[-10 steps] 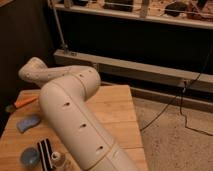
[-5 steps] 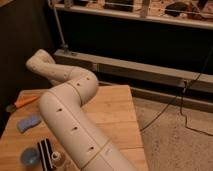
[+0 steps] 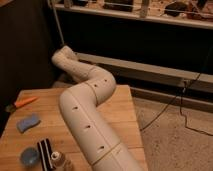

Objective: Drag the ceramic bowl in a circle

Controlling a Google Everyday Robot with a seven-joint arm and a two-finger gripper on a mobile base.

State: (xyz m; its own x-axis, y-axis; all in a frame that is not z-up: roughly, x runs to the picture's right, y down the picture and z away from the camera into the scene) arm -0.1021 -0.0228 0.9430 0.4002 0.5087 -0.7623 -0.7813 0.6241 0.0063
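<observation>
I am not seeing the ceramic bowl anywhere in the camera view. Whether my arm is covering it or it is lying outside the view I cannot tell, so I am saying nothing of its colour or gloss.

My pincer is not showing either. It is sitting somewhere beyond the far end of my arm (image 3: 92,125), toward 11 o'clock past the back edge of the table (image 3: 125,120), and I cannot tell whether it is gripping anything or how wide it is standing.

Compared with half a second ago, the far end of my arm is now lying farther toward 12 o'clock and farther from the dark wall at the left. The elbow has also shifted a little toward 3 o'clock. Everything on the table is lying where it was.

My arm is rising from 6 o'clock, bending over the middle of the table and then snaking off toward 11 o'clock.

At 9 o'clock an orange stick-like thing (image 3: 22,103) is lying near the left edge, and a blue sponge (image 3: 28,122) is lying just below it. Toward 7 o'clock a blue-grey round dish (image 3: 30,156) is sitting beside a black-and-white striped object (image 3: 46,149) and a small bottle (image 3: 59,161). I am reading no writing on any of them.

Behind the table a metal rack (image 3: 145,20) is running across 12 to 2 o'clock. A cable (image 3: 185,110) is trailing over the speckled floor at 3 o'clock.
</observation>
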